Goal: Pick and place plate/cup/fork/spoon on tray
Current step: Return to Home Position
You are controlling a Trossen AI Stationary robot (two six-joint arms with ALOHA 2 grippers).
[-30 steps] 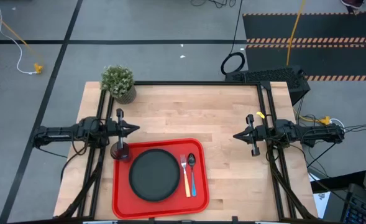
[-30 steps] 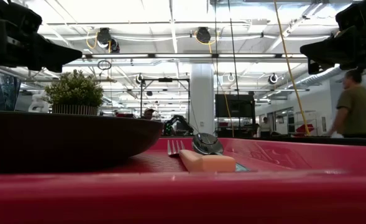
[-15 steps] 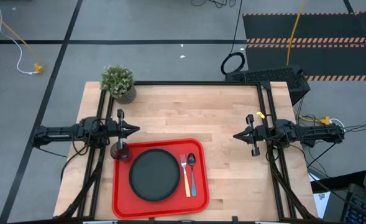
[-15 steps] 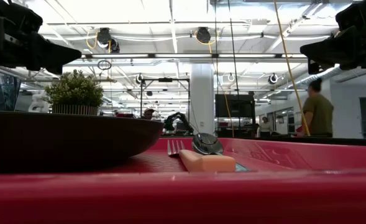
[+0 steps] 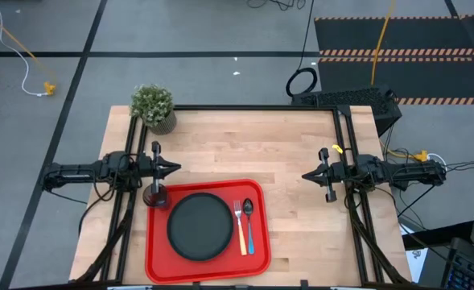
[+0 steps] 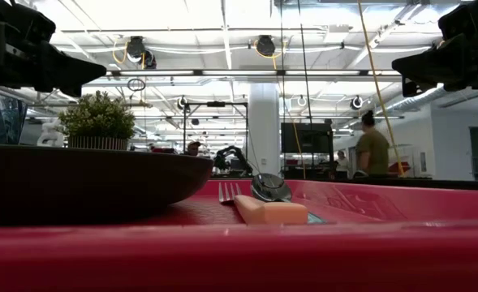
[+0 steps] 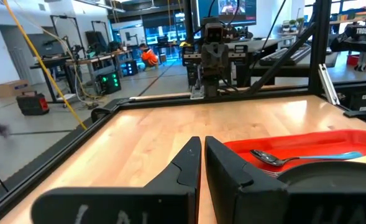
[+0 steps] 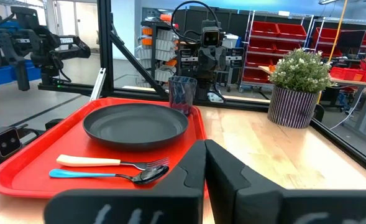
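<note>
Tray (image 5: 207, 263) sits at the worktop's (image 5: 245, 145) near edge, w/ bare wood across the far half and between both arms. On it: plate (image 5: 199, 225) centre-left, cup (image 5: 155, 195) at its far-left corner, fork (image 5: 240, 225) and spoon (image 5: 249, 222) side by side right of the plate. Potted plant (image 5: 154, 107) at the far-left corner. Nothing on the worktop has moved vs 1 s ago; only a person (image 6: 372, 146) in the room behind has walked left. Left gripper (image 5: 172, 167) hovers by the left edge just beyond the cup, right gripper (image 5: 307, 175) by the right edge; both level, pointing inward, fingers pressed together, holding nothing.
</note>
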